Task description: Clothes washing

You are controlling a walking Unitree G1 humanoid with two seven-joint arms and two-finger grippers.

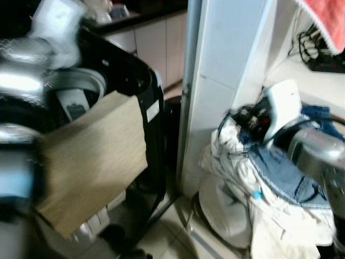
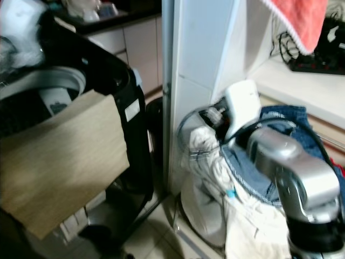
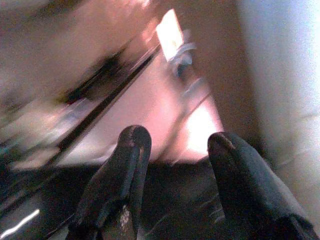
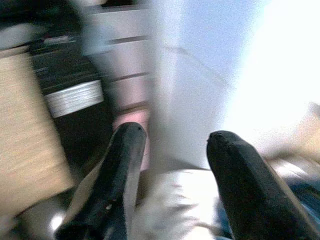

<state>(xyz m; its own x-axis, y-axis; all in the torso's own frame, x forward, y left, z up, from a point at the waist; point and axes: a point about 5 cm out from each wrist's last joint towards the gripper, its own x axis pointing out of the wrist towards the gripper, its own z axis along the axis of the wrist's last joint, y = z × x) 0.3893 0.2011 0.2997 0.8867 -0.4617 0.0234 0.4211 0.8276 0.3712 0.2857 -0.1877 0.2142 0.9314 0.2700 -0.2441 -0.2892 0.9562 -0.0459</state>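
Observation:
A black top-loading washing machine (image 1: 148, 81) stands at the left, its grey drum (image 1: 81, 89) open. A beige cloth (image 1: 91, 156) hangs down over its front. At the right, a basket holds a heap of white clothes (image 1: 232, 178) with blue denim (image 1: 288, 181) on top. My right arm (image 2: 294, 167) reaches over that heap. The right gripper (image 4: 176, 134) is open just above the white clothes, with nothing between its fingers. My left arm (image 1: 16, 156) is a blurred shape beside the machine. The left gripper (image 3: 177, 137) is open and empty, facing the pale cabinets.
A white pillar (image 1: 226, 65) stands between the machine and the basket. A red towel (image 1: 326, 21) hangs at the top right over a white counter (image 2: 312, 86) with black cables. Pale cabinets (image 1: 156, 43) line the back. Tiled floor (image 1: 161, 237) shows between machine and basket.

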